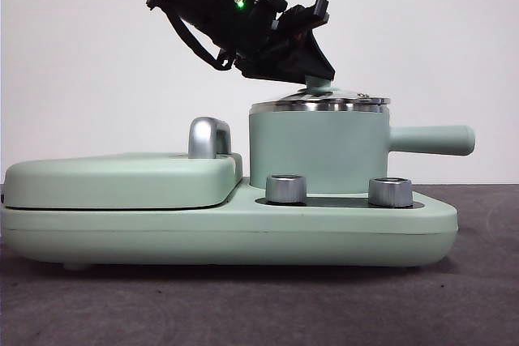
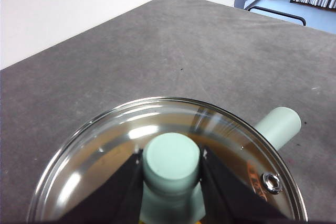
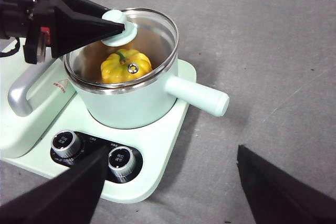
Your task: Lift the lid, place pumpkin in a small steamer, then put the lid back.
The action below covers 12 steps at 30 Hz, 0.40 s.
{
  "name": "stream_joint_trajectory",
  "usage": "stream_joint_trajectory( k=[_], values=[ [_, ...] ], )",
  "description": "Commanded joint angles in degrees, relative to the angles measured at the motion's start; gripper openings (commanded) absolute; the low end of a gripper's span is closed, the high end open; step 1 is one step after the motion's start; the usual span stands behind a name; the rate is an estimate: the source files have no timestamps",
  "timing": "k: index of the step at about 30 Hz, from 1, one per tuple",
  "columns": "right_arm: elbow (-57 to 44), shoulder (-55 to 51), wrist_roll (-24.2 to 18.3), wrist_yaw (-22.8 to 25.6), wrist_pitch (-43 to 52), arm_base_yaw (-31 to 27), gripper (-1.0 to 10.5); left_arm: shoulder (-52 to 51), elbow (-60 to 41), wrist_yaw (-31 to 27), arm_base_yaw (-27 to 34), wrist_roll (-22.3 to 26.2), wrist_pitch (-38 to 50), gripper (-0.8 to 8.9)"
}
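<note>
Pumpkin (image 3: 125,65) in small steamer (image 1: 316,151); lid (image 3: 142,35) on steamer; two dials (image 1: 285,188) before it.

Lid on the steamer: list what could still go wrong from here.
The lid looks level on the small steamer, but it may settle off-centre once released. The left gripper grips the knob; pulling away before opening could drag the lid off the pumpkin inside.
</note>
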Motion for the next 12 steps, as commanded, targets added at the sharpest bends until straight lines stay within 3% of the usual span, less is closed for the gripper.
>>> stream_joint_trajectory(
  k=[1, 12],
  values=[
    [0.24, 0.28, 0.57, 0.28, 0.52, 0.50, 3.8, -0.37, 1.31, -0.28, -0.52, 0.07, 0.70, 0.10],
    [0.24, 0.31, 0.57, 0.28, 0.48, 0.50, 3.8, -0.46, 2.86, -0.28, -0.52, -0.59, 0.83, 0.10]
  ],
)
